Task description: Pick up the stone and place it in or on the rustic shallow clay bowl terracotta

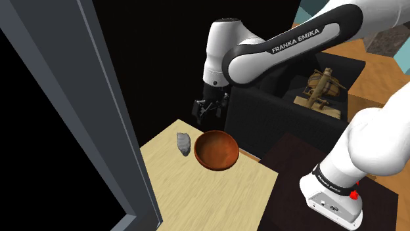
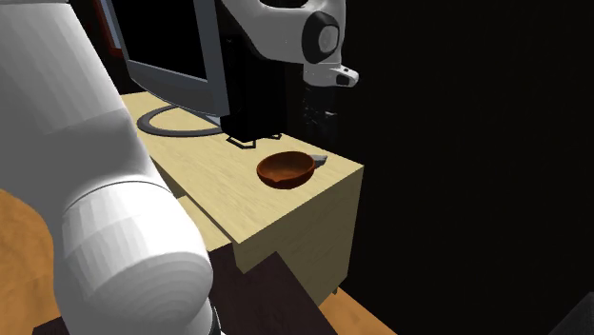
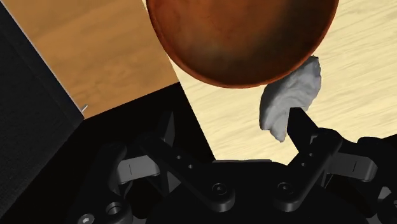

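A grey, rough stone lies on the pale wooden table, close beside a reddish-brown shallow bowl. My black gripper hangs open above the table's far edge, just beyond both, and holds nothing. In the wrist view the stone shows just ahead of one finger, partly tucked behind the rim of the bowl, and the gripper stands with its fingers wide apart. From the second exterior view the bowl sits near the table's corner, with the stone peeking out behind it.
A tall grey-framed dark panel stands along the table's side on a curved foot. A black cabinet carrying a wooden figure lies behind the arm. Black area surrounds the table's far edges.
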`<state>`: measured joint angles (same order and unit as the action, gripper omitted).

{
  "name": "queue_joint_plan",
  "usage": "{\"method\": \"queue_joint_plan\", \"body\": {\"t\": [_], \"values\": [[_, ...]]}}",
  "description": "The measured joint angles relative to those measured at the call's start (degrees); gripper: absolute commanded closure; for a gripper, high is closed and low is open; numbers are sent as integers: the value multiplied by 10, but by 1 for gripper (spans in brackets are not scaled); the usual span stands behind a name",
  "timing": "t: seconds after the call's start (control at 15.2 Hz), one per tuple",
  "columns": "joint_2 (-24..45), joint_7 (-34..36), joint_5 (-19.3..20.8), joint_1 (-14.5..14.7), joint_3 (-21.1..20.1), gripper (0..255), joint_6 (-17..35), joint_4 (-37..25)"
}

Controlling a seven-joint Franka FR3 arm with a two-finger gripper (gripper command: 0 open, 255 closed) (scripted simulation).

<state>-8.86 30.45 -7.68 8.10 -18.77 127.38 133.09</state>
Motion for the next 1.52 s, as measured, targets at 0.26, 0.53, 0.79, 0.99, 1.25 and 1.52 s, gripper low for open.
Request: {"method": "queue_joint_plan", "body": {"t": [0.26,0.53,0.79,0.99,1.25,1.52], "values": [[84,47,18,11,-21,0,38,-43],[170,99,46,30,-34,0,67,-98],[205,115,59,39,-34,0,91,-107],[225,122,69,43,-31,0,111,-106],[233,125,73,45,-30,0,120,-104],[233,125,73,45,-30,0,121,-104]]}}
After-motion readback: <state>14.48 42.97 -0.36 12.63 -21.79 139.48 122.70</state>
